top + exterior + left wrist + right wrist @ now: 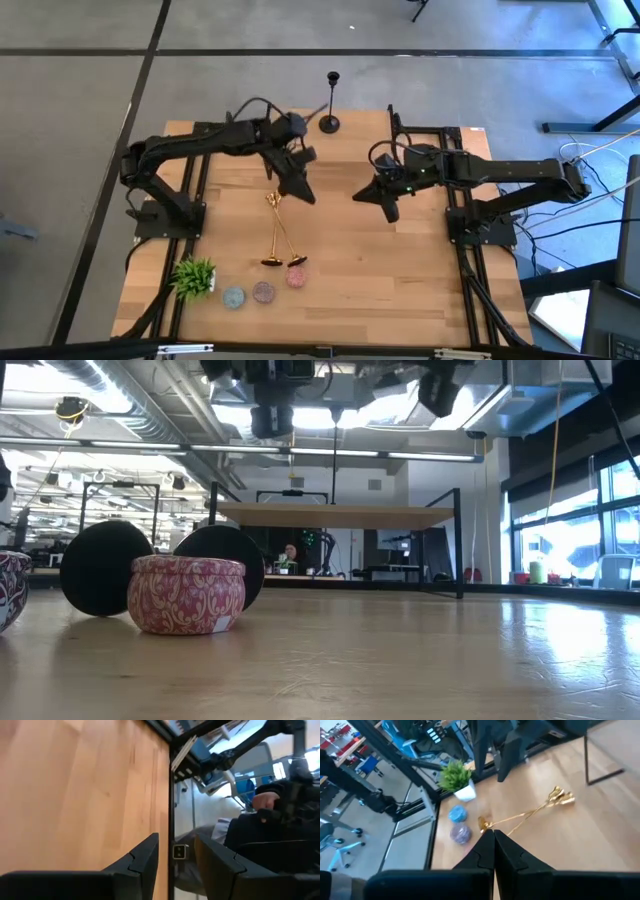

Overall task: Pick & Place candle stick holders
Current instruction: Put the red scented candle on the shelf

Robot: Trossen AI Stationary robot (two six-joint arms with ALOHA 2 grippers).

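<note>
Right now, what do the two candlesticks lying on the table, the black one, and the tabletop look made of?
Two gold candlesticks: likely polished metal or gold plating; thin stems glint brightly.
Black candlestick, upright at the far edge: matte dark finish; painted metal is a guess.
Tabletop: light wood with visible plank seams and grain, sheen suggesting varnish.

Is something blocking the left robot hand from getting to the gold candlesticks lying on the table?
Nothing visible does. The left gripper hangs high above the cup ends of the two gold candlesticks, which lie crossed on bare wood. The little tins and the plant sit past their bases, on the far side from the gripper.
</note>
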